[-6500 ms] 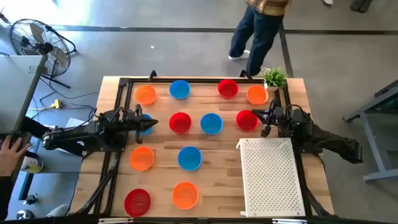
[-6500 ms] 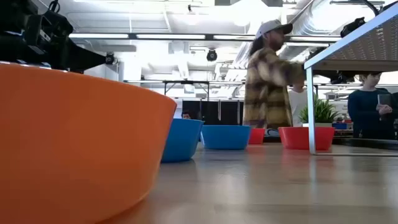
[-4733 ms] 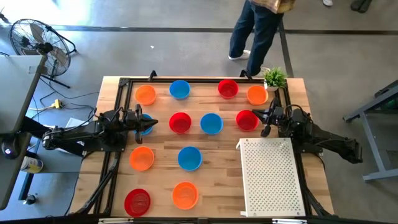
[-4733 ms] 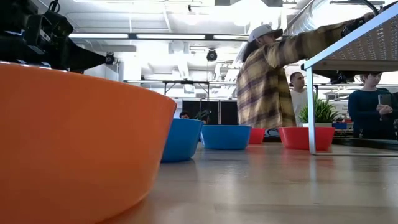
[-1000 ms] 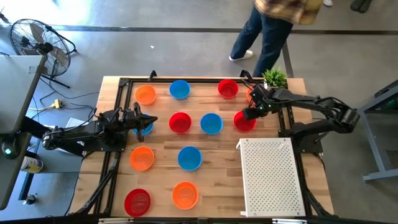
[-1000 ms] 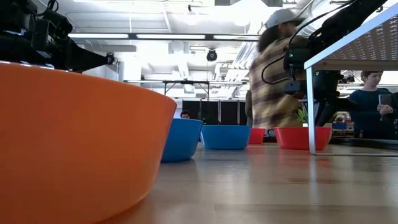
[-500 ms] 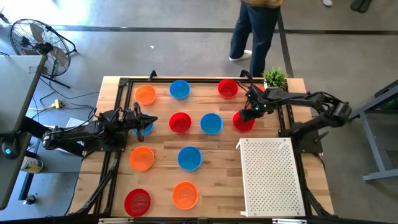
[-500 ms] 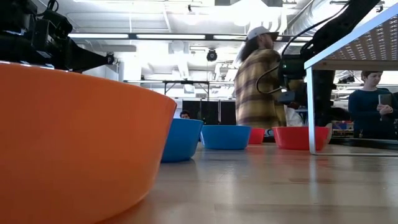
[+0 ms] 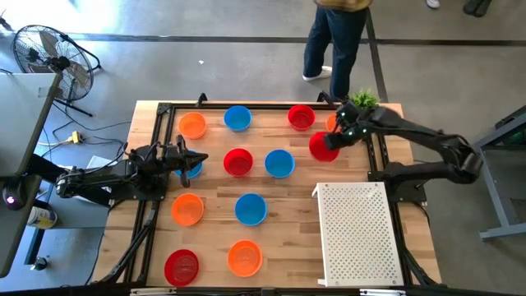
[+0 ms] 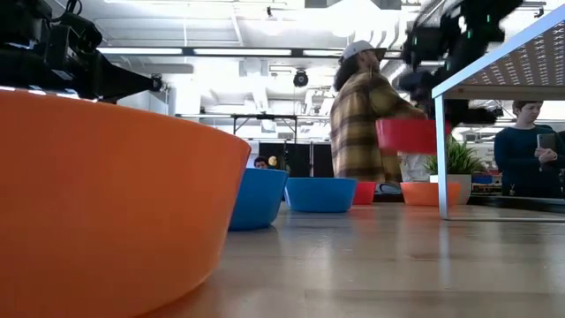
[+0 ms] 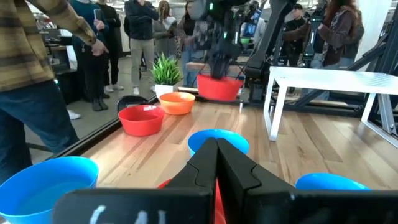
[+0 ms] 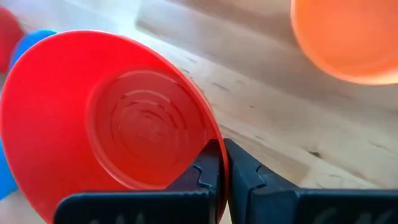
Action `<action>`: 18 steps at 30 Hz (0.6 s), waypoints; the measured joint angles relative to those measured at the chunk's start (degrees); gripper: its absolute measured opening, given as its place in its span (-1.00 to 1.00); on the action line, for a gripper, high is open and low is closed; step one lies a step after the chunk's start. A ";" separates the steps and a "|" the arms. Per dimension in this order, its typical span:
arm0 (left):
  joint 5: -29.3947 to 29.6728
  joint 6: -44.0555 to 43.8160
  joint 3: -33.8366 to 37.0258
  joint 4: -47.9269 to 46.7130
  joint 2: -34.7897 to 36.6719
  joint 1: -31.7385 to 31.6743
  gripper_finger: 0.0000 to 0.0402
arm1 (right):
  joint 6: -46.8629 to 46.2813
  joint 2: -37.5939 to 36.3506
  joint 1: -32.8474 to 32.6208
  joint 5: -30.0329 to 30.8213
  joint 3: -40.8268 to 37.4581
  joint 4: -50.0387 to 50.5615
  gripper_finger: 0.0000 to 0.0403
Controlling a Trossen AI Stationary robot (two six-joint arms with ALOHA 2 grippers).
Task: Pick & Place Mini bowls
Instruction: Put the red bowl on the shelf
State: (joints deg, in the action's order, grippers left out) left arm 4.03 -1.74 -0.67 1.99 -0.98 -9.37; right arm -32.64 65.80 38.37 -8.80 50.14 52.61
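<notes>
Several red, orange and blue mini bowls stand on the wooden table. My right gripper [image 9: 335,140] is at the far right, shut on a red mini bowl [image 9: 324,147]. The low view shows that bowl [image 10: 406,135] hanging above the table. An orange bowl [image 9: 333,122] is partly hidden behind the gripper. My left gripper [image 9: 201,161] is shut and level at the table's left side, over a blue bowl [image 9: 191,168], and holds nothing. My right gripper pinches the red bowl's rim [image 12: 214,149], one finger inside the bowl and one outside. The fingers slant down from above, on the bowl's right side. The bowl hangs clear of the table with its opening up, roughly level in the low view.
A white perforated tray [image 9: 360,234] stands on legs at the near right. A red bowl [image 9: 238,161] and a blue bowl [image 9: 279,163] sit mid-table, and others stand along the far and near rows. A small plant [image 9: 362,100] is at the far right corner. People stand beyond the far edge.
My right gripper has gone up and a little toward the far edge, taking the red bowl with it. The bowl stood on the table a second ago and now hangs clear above it. A person has moved about behind the far edge.
</notes>
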 joint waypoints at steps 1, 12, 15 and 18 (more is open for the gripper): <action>0.00 0.00 0.00 0.06 0.01 0.00 -1.00 | 0.12 -0.31 -0.26 0.47 2.48 2.97 -0.99; 0.03 -0.01 0.00 0.16 0.01 0.01 -1.00 | -4.16 -1.11 -12.74 3.87 19.69 27.97 -1.00; 0.15 -0.02 0.00 0.16 0.01 0.00 -1.00 | -8.82 -2.06 -19.49 2.79 18.58 28.90 -1.00; 0.15 -0.02 0.00 0.23 0.01 0.00 -1.00 | -13.56 -2.98 -26.57 2.33 17.80 29.26 -1.00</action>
State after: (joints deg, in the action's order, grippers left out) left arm 4.19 -1.76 -0.67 2.22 -0.97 -9.37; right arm -46.20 62.82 11.80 -6.47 67.93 81.87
